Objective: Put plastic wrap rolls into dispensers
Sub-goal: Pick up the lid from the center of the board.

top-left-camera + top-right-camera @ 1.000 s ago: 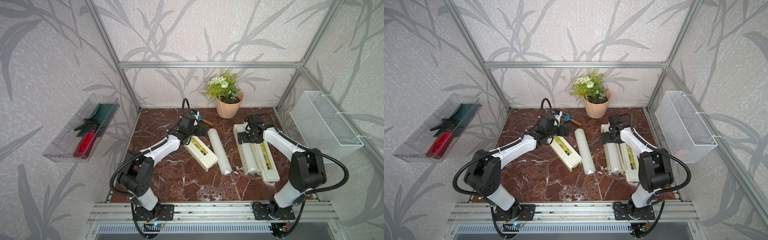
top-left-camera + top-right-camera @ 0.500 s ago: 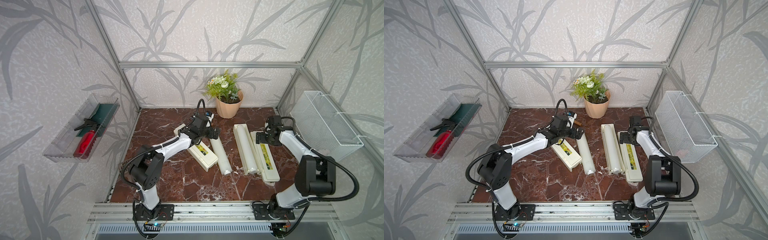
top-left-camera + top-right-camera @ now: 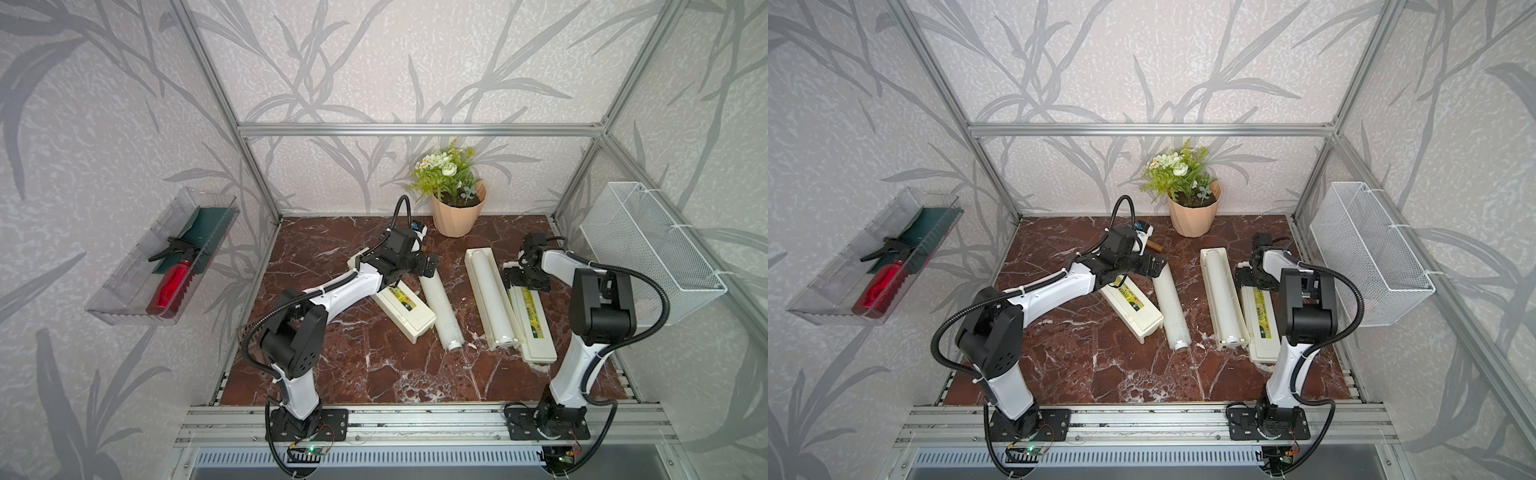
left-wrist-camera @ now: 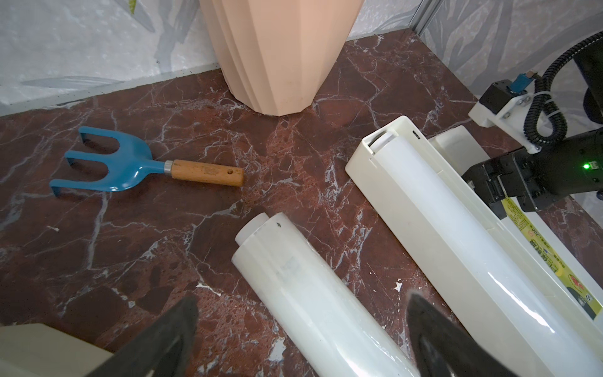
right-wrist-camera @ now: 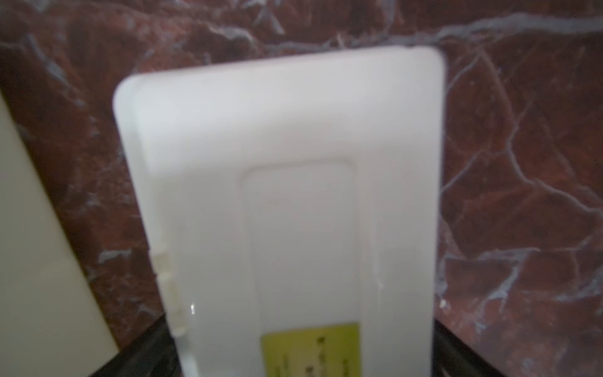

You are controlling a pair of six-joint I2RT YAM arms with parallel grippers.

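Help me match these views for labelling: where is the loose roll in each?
Top view: loose roll mid-table, between closed dispenser and open dispenser.
Top view: loose roll, same place.
Left wrist: loose roll between the open jaws of the left gripper.
Right wrist: not in it.
Shared landmark: the labelled lid, in all four.

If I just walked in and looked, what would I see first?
Probably the two white-and-black robot arms, left arm and right arm, bending over the dark red marble table. Between them lie an open cream box with a white roll inside and a loose roll beside it. The peach flower pot stands at the back, and a red spray bottle sits in a clear tray on the left wall.
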